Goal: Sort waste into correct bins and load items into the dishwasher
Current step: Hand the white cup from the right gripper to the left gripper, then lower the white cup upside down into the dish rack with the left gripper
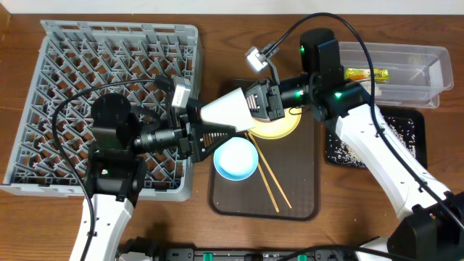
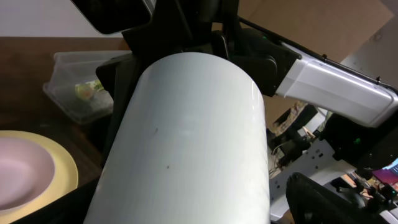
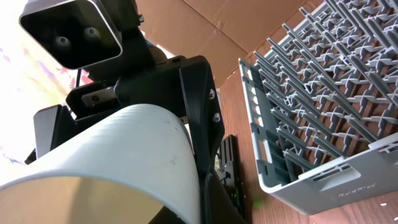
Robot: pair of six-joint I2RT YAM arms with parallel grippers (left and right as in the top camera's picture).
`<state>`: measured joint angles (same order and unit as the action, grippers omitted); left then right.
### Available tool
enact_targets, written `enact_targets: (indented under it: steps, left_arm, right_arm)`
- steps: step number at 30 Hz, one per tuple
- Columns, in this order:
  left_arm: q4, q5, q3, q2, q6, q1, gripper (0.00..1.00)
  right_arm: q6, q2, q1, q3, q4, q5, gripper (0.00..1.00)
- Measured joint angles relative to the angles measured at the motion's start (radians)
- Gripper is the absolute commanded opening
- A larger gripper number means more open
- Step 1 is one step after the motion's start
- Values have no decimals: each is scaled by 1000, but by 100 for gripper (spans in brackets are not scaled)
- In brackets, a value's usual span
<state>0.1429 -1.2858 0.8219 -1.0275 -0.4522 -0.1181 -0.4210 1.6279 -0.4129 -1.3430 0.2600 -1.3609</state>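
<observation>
Up at two o'clock on the worktop [image 1: 217,29], the clear tub [image 1: 428,54] holds the yellow-green wrapper [image 1: 366,73]. At three, the black tray [image 1: 413,119] carries rice crumbs [image 1: 341,148]. Dead centre, the brown tray [image 1: 304,196] bears the blue bowl [image 1: 235,159], yellow plate [image 1: 283,127] and chopsticks [image 1: 270,177]. Above it the white cup [image 1: 226,109] lies sideways, with the left claw [image 1: 206,123] clamped on it. The right claw [image 1: 254,101] is at the rim, grip unclear. The dish rack [image 1: 72,87] sits at nine; only the right wrist shows cardboard [image 3: 205,31] behind it.

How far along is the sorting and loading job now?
Done: wrapper in the clear tub, crumbs in the black tray. In hand: white cup between the left gripper and right gripper. Left: yellow plate, blue bowl, chopsticks on the brown tray; the rack looks empty.
</observation>
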Motion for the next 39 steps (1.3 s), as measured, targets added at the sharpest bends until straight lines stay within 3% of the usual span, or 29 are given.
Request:
enact_targets:
  steps: [8,19,23,32,39]
  left_arm:
    - [2,6,0,0,-1,4,83]
    - [-1,21,0,0,-8,6,68]
    - [6,37,0,0,-8,4,67]
    - [8,100,0,0,3,-2,66]
    - [-143,143,2,4,69,16,66]
  right_arm:
    - [-1,0,-6,0,-3,11,1]
    - [-1,0,-7,0,-3,0,3]
    - [-8,0,-11,0,1,4,16]
    - [-19,1,-20,0,5,7,34]
    - [-18,2,40,0,24,21,45]
